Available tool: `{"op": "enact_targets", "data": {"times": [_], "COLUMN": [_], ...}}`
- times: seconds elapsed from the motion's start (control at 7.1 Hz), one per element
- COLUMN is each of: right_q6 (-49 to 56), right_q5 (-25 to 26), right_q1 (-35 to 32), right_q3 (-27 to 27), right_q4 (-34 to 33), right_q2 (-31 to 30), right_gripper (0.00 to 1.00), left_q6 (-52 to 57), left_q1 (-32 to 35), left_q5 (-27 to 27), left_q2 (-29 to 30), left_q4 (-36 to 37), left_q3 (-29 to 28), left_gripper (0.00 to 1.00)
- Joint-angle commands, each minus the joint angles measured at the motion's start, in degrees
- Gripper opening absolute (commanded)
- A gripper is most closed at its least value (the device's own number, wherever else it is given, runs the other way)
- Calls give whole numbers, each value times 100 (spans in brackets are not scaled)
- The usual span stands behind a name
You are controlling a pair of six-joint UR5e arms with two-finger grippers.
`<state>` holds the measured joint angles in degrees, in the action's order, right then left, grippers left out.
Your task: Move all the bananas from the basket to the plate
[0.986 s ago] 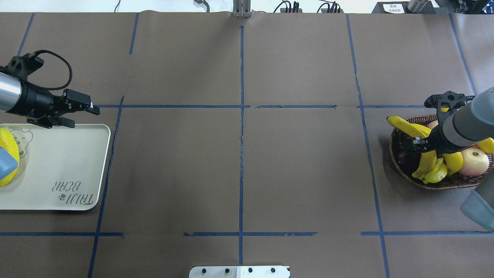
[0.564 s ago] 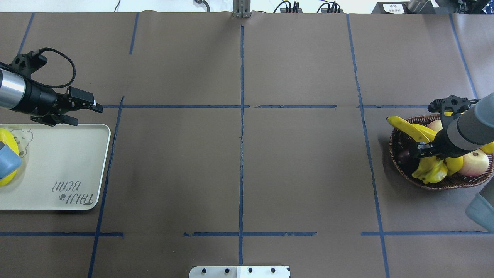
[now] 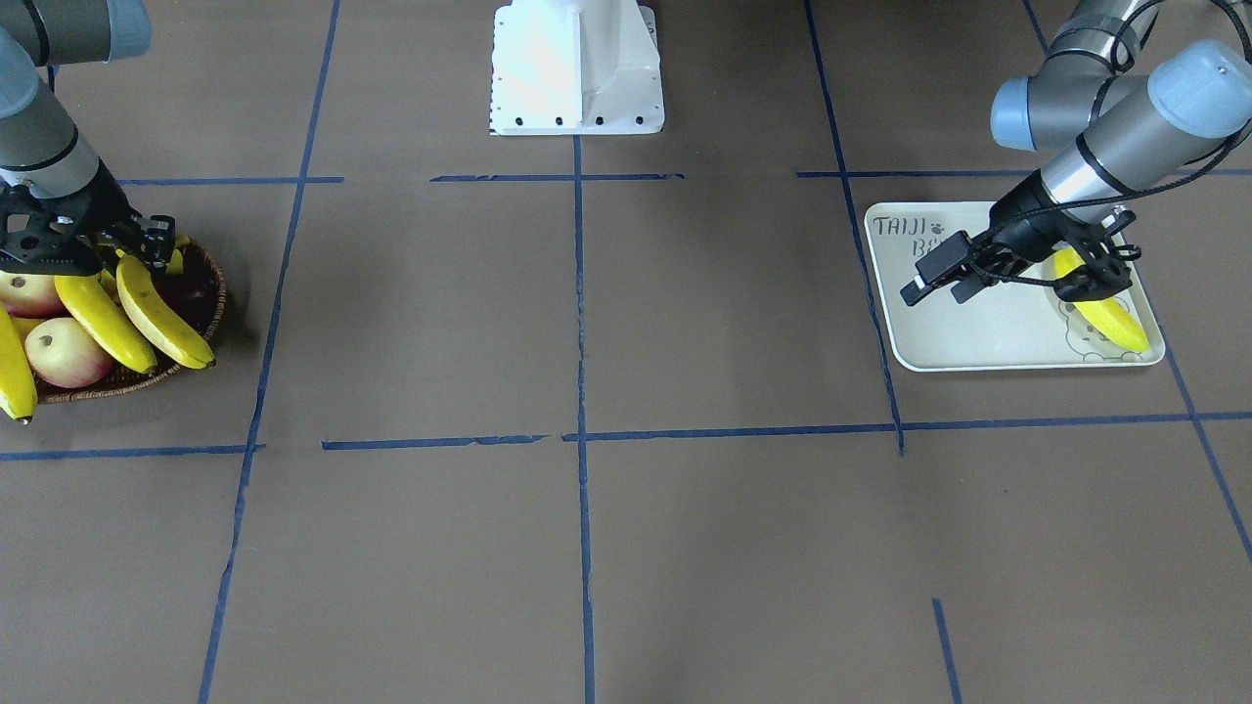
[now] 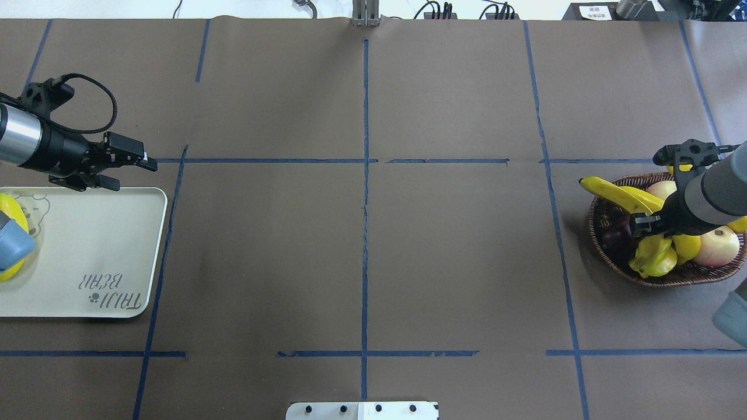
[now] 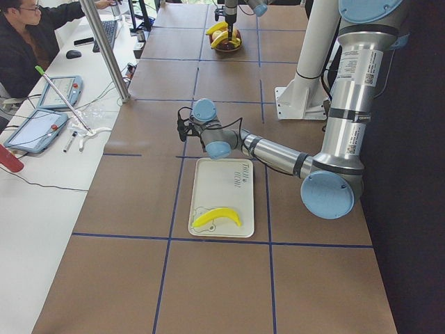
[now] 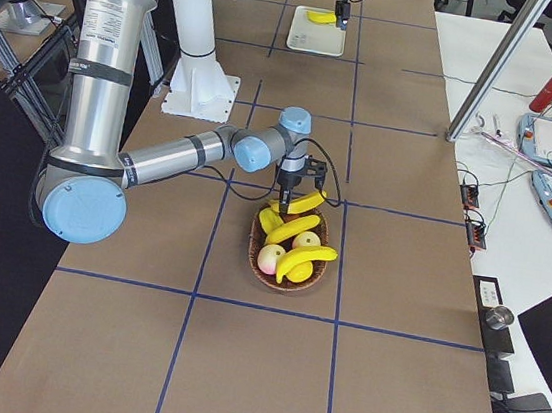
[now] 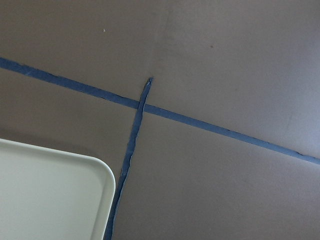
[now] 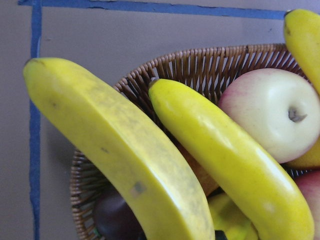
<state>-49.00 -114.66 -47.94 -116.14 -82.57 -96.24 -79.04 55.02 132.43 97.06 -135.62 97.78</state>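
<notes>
Reaching into the basket: right gripper (image 4: pixel 645 224), pointing straight down among the fruit. Its fingers are closed on a banana.
Basket (image 4: pixel 671 280): brown wicker, standing on the brown table cover (image 4: pixel 455 262), which is marked with blue tape lines.
Bananas in the basket: three. One banana (image 4: pixel 615 194) is between the right gripper's fingers, its tip sticking out past the basket's rim. A second banana (image 3: pixel 103 323) lies alongside it. A third banana (image 3: pixel 10 367) hangs over the rim on the basket's opposite side.
Other fruit in the basket: two pink-cream apples (image 4: pixel 716 245), a ridged yellow-green star fruit (image 4: pixel 653 259) and a dark purple round fruit (image 4: pixel 613 238), all packed around the bananas.
Robot base (image 3: pixel 577 68): white, at the table's edge, well apart from the basket.
Left gripper (image 4: pixel 133 176): far from the basket, hovering near the corner of the plate (image 4: pixel 93 245) that lies toward the basket. Its fingers are spread with a clear gap and hold nothing.
Plate: off-white, at the end of the table opposite the basket, lettered "TAIJI BEAR".
Banana on the plate (image 3: pixel 1105 313): one, lying by the bear drawing at the end of the plate farthest from the basket.
</notes>
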Motion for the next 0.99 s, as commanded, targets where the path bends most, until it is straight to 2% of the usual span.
{"op": "enact_targets", "data": {"times": [0.0, 0.14, 0.42, 0.56, 0.7, 0.85], "right_q6": [57, 40, -466, -1236, -1939, -2190], "right_q5": [-4, -22, -442, -383, -86, 578], "right_q1": [-92, -75, 29, 404, 756, 1134], "right_q3": [-775, -970, -884, -788, -692, -673], "right_q4": [-731, -752, -1013, -1250, -1879, -2721], "right_q2": [17, 192, 1339, 2050, 2822, 3500], "right_gripper": [1, 0, 0, 0, 0, 0], "left_q6": [-6, -76, -749, -1154, -1654, -2181], "left_q1": [-44, -53, -184, -228, -298, -412], "left_q5": [2, 2, -33, -129, -156, -287], "left_q2": [24, 76, 566, 786, 1006, 1191], "left_q4": [0, 0, 18, 26, 26, 35], "left_q3": [-4, -4, -4, 13, 13, 100], "left_gripper": [100, 100, 100, 100, 100, 100]}}
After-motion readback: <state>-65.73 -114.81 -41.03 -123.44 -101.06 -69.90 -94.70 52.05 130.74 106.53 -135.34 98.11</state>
